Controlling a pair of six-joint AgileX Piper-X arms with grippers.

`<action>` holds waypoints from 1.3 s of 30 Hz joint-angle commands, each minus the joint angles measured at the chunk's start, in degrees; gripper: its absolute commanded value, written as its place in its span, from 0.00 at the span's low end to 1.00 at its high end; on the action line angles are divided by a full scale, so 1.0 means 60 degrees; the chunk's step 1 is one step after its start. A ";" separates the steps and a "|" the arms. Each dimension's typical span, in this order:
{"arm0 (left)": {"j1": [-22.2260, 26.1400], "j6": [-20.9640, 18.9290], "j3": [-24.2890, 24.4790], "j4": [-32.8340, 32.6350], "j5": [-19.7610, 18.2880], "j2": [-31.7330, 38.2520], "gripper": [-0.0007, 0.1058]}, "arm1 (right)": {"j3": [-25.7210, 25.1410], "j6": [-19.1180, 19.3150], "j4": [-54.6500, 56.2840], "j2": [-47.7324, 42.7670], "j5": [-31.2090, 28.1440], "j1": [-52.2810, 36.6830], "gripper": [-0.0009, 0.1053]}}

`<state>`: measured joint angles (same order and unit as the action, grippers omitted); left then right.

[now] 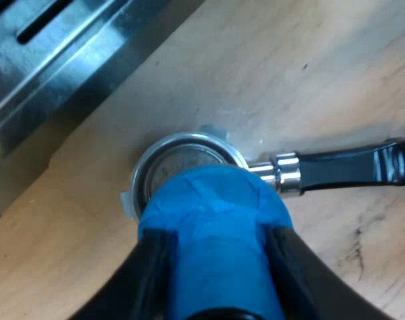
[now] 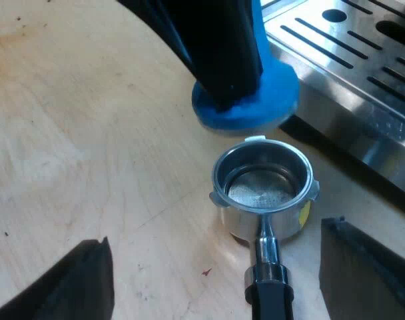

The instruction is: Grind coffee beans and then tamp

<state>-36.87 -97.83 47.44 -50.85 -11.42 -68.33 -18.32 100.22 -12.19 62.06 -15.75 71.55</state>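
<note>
Left gripper [image 1: 216, 273]: both fingers pinch the blue tamper [image 1: 216, 213] by its body, one on either flank. Beneath it the metal holder [image 1: 182, 160] lies loose on the wooden table [image 1: 289, 67], basket mouth up, its dark handle [image 1: 349, 167] flat on the wood. Right gripper [image 2: 219, 280]: fingers spread wide, gripping nothing; the holder's handle lies between them, apart from both. In the right wrist view the tamper's base hangs just beside the basket rim, toward the machine's drip tray [image 2: 362, 60], neither centred over the mouth nor inside it. The basket floor appears to be bare metal with scant grounds, so the dose is doubtful. Judgement: the tamping step has not begun. Recommended: centre the base over the mouth, hold it level, descend straight, and steady the handle so the holder cannot tip or slide.
</note>
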 commanded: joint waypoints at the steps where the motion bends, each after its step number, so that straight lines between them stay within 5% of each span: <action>1: -0.0048 0.0063 0.0080 0.0074 0.0113 -0.0160 0.01 | -0.0029 0.0047 -0.0144 -0.0018 0.0006 0.0022 0.63; 39: -0.0048 0.0063 0.0080 0.0943 -0.0061 -0.1904 0.01 | -0.0029 0.0047 -0.0144 -0.0018 0.0006 0.0022 0.63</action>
<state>-36.87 -97.72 47.44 -45.77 -11.60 -79.78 -18.32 100.22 -12.19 62.06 -15.83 71.55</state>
